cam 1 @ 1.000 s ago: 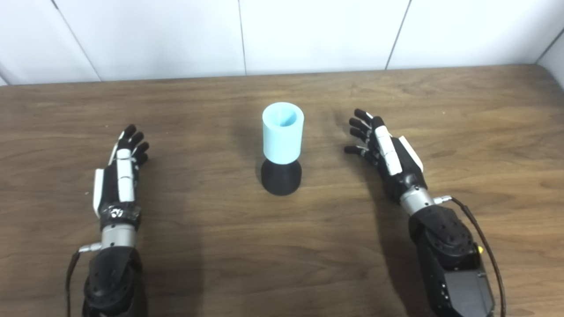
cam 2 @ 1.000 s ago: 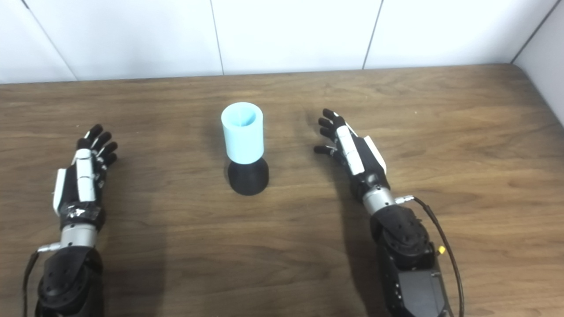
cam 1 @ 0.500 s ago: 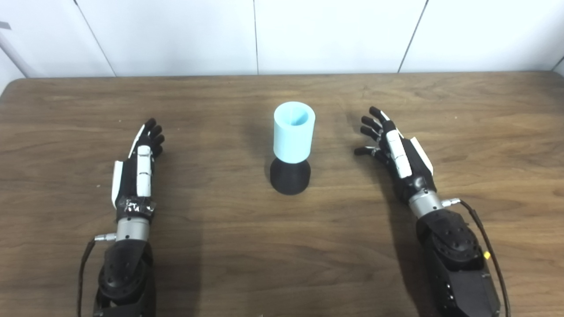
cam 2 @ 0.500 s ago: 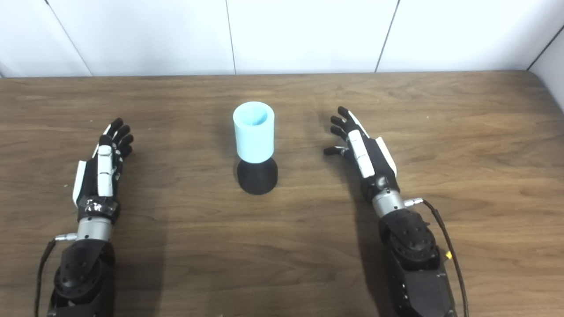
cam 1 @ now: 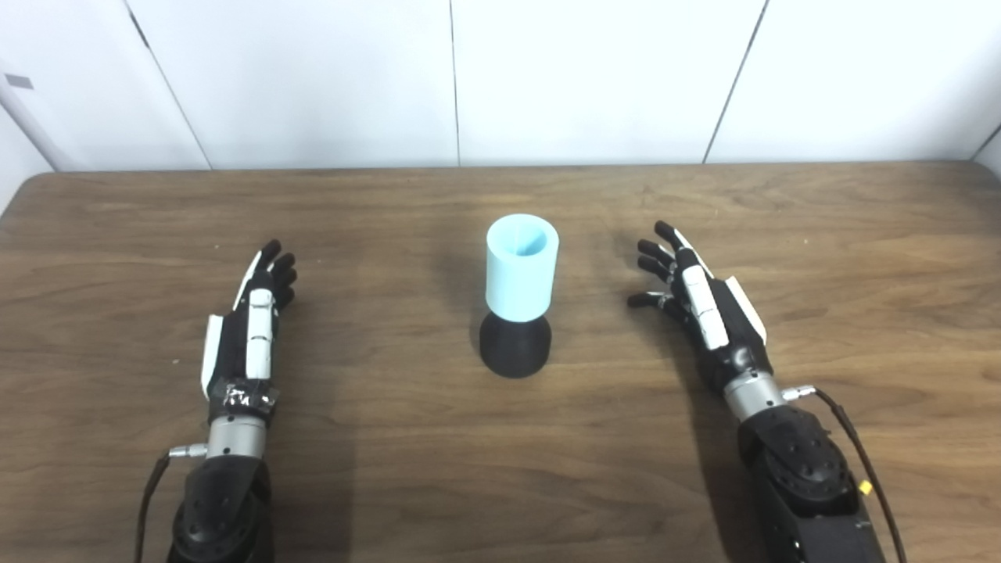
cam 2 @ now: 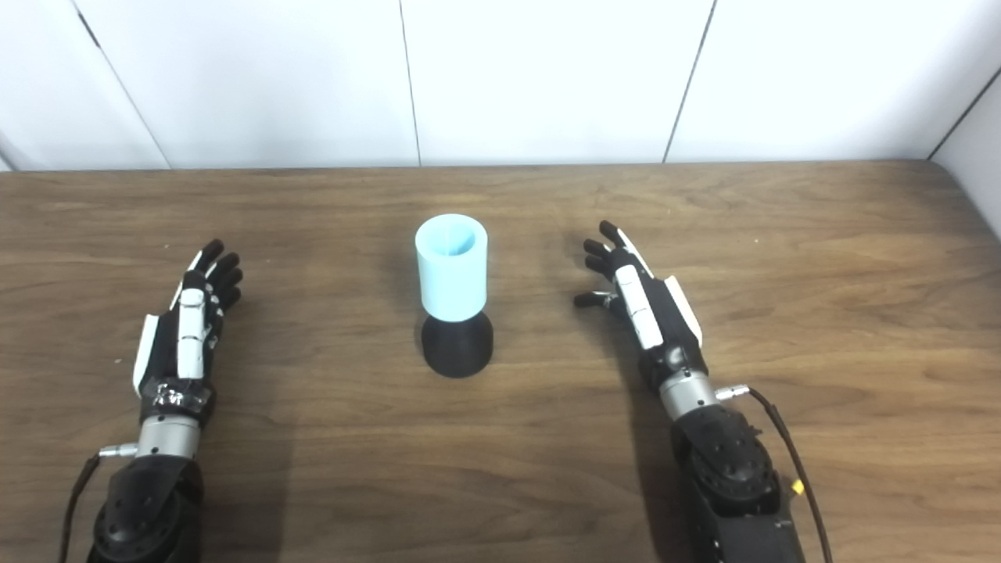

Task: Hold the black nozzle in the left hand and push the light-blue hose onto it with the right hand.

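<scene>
White wall panels stand behind a dark wooden surface (cam 1: 391, 469). On it the left hand (cam 1: 249, 328) lies flat at the left, fingers fairly straight and near one another, holding nothing. Opposite, the right hand (cam 1: 700, 305) rests with fingers spread apart, also empty. Between them, well apart from both, the light-blue hose (cam 1: 522, 267) stands upright, seated on top of the black nozzle (cam 1: 515, 348), whose wide base rests on the wood.
</scene>
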